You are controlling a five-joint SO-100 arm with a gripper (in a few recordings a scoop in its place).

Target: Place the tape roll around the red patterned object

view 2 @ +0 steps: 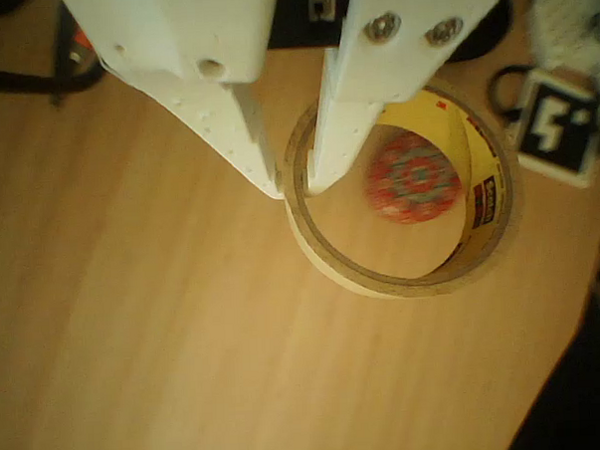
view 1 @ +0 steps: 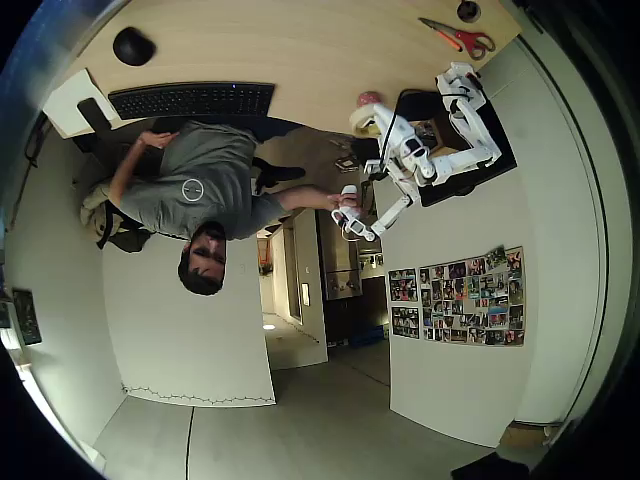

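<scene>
Fingers (view 2: 326,134) are pinching the tape roll (view 2: 402,275) wall, one outside, one inside the hole. Red patterned object (view 2: 411,177) is seen through the ring (off-centre, toward the far side), on the wooden table (view 2: 165,331). Overhead: gripper (view 1: 367,113) is hanging just beside the pinkish lump.

In the wrist view the tape roll (view 2: 407,270), a pale cream-yellow ring with a yellow inner wall, is held above the red patterned object (view 2: 412,177). That small round lump, pinkish-red with pale speckles, is seen through the hole toward its upper right, on the wooden table (view 2: 165,331).
</scene>
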